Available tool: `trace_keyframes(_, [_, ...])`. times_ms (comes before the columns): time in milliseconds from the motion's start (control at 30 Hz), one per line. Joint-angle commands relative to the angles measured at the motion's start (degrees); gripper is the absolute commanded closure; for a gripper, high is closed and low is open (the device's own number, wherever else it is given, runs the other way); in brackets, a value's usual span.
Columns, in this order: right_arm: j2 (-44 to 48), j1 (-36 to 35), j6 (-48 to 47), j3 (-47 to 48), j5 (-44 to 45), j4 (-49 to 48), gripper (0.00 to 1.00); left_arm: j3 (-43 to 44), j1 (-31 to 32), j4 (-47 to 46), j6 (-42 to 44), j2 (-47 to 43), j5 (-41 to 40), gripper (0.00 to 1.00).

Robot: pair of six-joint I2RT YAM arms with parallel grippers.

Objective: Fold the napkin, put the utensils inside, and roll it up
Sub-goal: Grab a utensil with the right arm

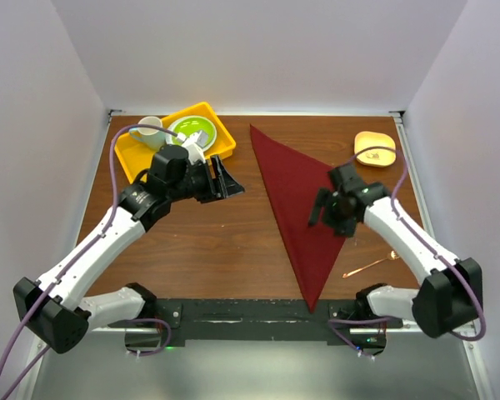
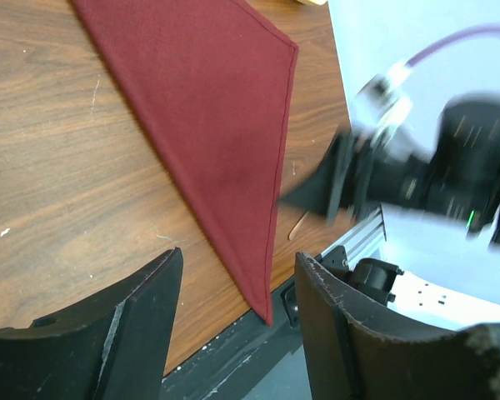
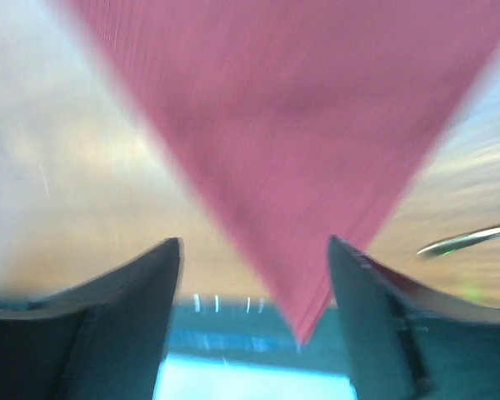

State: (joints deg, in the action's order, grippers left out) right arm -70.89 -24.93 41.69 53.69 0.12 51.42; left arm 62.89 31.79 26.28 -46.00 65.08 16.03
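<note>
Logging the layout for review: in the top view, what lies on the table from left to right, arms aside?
cup → plate → napkin → fork

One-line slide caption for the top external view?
Dark red cloth napkin lies folded into a triangle on the brown wooden table; open right claw above it, slender rose-gold metal fork nearby.

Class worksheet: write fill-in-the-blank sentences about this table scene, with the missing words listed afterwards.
The maroon napkin is folded into a ___. The fork lies on the napkin's ___ side. The green plate sits in a ___ tray. The left pincer and right pincer both stand ___.
Missing words: triangle; right; yellow; open.
</note>
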Motion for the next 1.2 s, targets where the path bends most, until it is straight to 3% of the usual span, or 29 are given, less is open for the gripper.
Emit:
trace_keyframes(0, [-5.04,13.37,-6.01,5.44,10.23,8.95,0.08,3.20,-0.68,0.26,-0.41,-0.92,1.63,0.38])
trace_keyframes(100, [-6.36,22.33,-6.10,5.64,11.39,10.01,0.02,3.64,-0.77,0.00,-0.15,-1.01,2.25,0.38])
trace_keyframes(267, [-3.82,36.86,-6.80,0.46,10.34,8.53,0.02,4.34,-1.64,0.17,1.08,-0.39,4.35,0.37])
trace_keyframes(400, [-5.31,39.68,-5.22,-3.14,8.77,5.55,0.04,4.69,-3.48,0.87,2.05,-0.30,6.11,0.36])
trace_keyframes(567, [-5.57,41.45,-3.73,-9.99,6.82,1.33,0.18,4.87,-6.47,1.84,3.28,-0.21,9.36,0.36])
trace_keyframes(733, [-6.70,41.71,-0.92,-13.08,6.47,-1.84,0.23,6.01,-7.88,3.86,4.78,0.14,8.93,0.36])
trace_keyframes(800, [-8.11,41.80,-0.39,-14.31,5.95,-3.86,0.37,6.10,-7.88,4.04,4.78,0.05,9.02,0.36])
trace_keyframes(967, [-9.18,41.89,0.41,-16.60,6.38,-6.59,0.57,6.10,-7.88,5.18,5.04,-0.21,9.19,0.36])
trace_keyframes(1067, [-7.86,41.80,0.76,-16.69,6.91,-6.60,0.81,5.75,-7.88,5.27,4.87,-0.65,9.37,0.36])
trace_keyframes(1167, [-6.98,41.80,0.59,-16.08,7.35,-6.33,0.87,5.75,-7.88,5.27,4.69,-0.92,9.72,0.36])
